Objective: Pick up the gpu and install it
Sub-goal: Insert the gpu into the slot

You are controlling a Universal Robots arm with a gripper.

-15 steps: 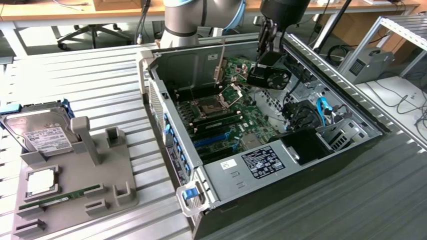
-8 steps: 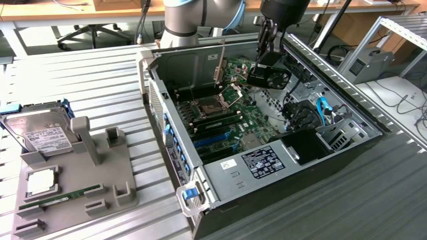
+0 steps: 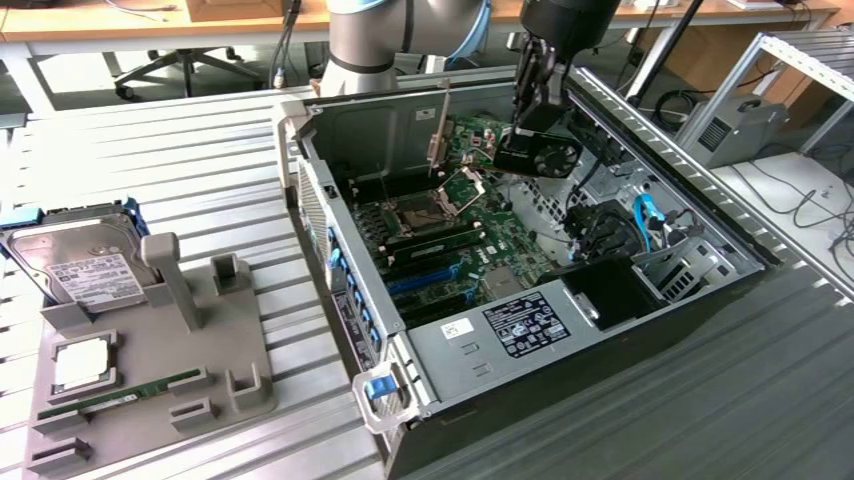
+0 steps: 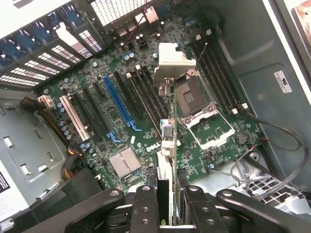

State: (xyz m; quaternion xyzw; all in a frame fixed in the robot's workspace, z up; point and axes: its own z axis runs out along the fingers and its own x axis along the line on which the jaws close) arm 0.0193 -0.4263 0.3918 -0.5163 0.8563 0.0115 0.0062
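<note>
We note the gripper (image 3: 534, 138) clamped on the gpu (image 3: 542, 158), which hangs edge-down over the motherboard (image 4: 121, 121) inside the open computer case (image 3: 601, 392). The open CPU socket (image 4: 197, 104) and loose cables (image 4: 286, 145) lie beneath it. A grey rack (image 3: 174, 370) on the tabletop (image 3: 174, 160) holds a hard drive (image 3: 78, 268) and a RAM stick (image 3: 120, 392).

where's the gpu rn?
Exterior view: the gpu is clamped in the gripper, in the air above the motherboard inside the open case, to the view's right of the CPU socket.

gpu (image 4: 166, 158) edge-on, clamped in the claw (image 4: 167, 196), over green motherboard (image 4: 197, 160), blue slot (image 4: 118, 102), open CPU socket (image 4: 193, 103)
</note>
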